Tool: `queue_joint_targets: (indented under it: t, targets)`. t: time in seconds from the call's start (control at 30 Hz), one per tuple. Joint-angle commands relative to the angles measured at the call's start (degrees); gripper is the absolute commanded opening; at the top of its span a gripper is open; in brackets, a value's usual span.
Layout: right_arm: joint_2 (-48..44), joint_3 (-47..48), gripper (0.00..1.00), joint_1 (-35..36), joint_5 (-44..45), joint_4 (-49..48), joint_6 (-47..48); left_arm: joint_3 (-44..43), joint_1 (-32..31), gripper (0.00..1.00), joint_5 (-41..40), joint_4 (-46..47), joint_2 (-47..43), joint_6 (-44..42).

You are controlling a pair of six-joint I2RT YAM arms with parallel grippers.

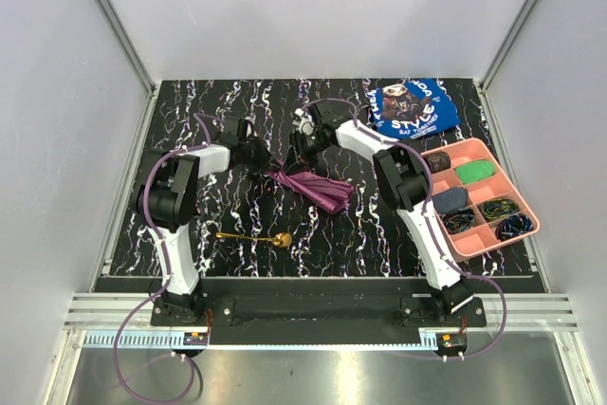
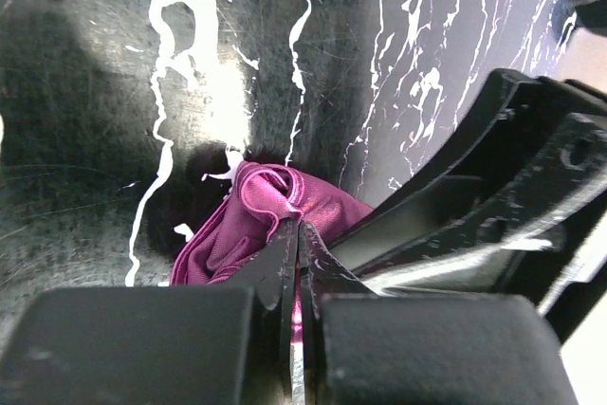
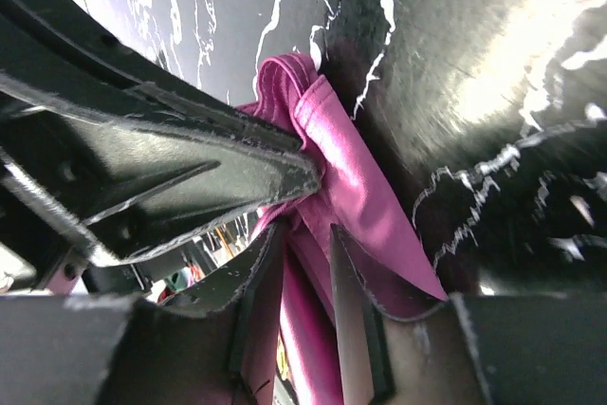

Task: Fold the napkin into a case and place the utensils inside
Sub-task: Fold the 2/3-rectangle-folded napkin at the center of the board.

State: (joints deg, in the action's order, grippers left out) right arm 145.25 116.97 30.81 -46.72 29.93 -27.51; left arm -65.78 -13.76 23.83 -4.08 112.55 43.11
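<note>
The napkin (image 1: 313, 187) lies bunched near the middle of the bench (image 1: 213, 106), drawn into a long, creased bundle rather than a flat square, with one end lifted toward the two hands. It is thin, plum-purple cloth with a slight sheen, so I judge it light, limp and a bit slippery: it will sag and slide and will not keep a crease on its own. My left hand (image 2: 299, 234) is closed tight on a rolled hem at the cloth's end, the fingers meeting with fabric caught between them. My right hand (image 3: 303, 239) stands narrowly parted, with a band of the cloth running through the gap; it does not look pinched there. I would take a corner or a hemmed edge, where the doubled fabric gives some bite, not the slack middle. The spoon (image 1: 256, 236) rests on the bench nearer the arm bases, well apart from the cloth: gold metal, thin handle, round bowl, rigid and smooth, likely to skate on the glossy black marbled surface. A blue printed cloth (image 1: 414, 106) and a pink compartment tray (image 1: 531, 227) sit off to the right.
</note>
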Motion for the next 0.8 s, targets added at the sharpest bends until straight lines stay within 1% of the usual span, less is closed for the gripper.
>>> queue_joint_targets:
  t: [0.0, 0.07, 0.1, 0.2, 0.23, 0.3, 0.33, 0.37, 0.5, 0.6, 0.67, 0.77]
  targets:
    - [-6.1, 0.7, 0.36, -1.4, 3.4, 4.0, 3.4, 2.7, -0.9, 0.01, 0.0, -0.3, -1.1, -1.9]
    - [-7.3, 0.0, 0.36, -2.2, 3.8, 4.5, 4.0, 2.8, -1.0, 0.02, 0.5, -0.3, -1.7, -2.2]
    - [-7.7, -1.1, 0.37, -2.4, 4.4, 4.3, 4.2, 3.1, -1.0, 0.06, 0.4, -0.3, -2.1, -2.2]
    - [-8.9, -2.7, 0.37, -2.9, 4.5, 4.3, 5.1, 3.5, -1.4, 0.11, -0.3, -0.3, -3.6, -3.0]
    - [-9.1, -3.1, 0.37, -2.9, 4.7, 4.2, 5.4, 3.5, -1.4, 0.16, -0.3, -0.4, -3.7, -3.2]
    - [-8.7, -3.5, 0.36, -2.9, 4.6, 4.1, 5.7, 3.2, -1.4, 0.23, -0.4, -0.9, -4.0, -3.4]
    - [-8.5, -3.7, 0.36, -2.9, 4.2, 4.0, 5.7, 3.2, -1.4, 0.29, -0.5, -0.9, -4.1, -3.4]
    - [-8.4, -4.1, 0.34, -2.8, 3.8, 3.9, 5.6, 3.1, -1.4, 0.3, -0.6, -0.8, -4.3, -3.4]
    - [-9.7, -9.5, 0.22, -1.7, 3.7, -0.1, 4.0, 3.5, -1.4, 0.36, -1.4, -1.0, -5.3, -3.6]
    - [-10.9, -13.3, 0.15, -0.8, 3.7, -2.6, 2.9, 3.6, -1.4, 0.4, -1.9, -1.3, -6.6, -3.9]
    - [-11.8, -15.2, 0.13, -0.6, 3.8, -5.1, 1.7, 3.0, -1.6, 0.44, -2.2, -2.3, -7.7, -4.7]
    - [-12.4, -17.8, 0.12, -0.5, 5.0, -6.6, 0.9, 1.7, -1.7, 0.46, -2.1, -4.3, -9.0, -5.8]
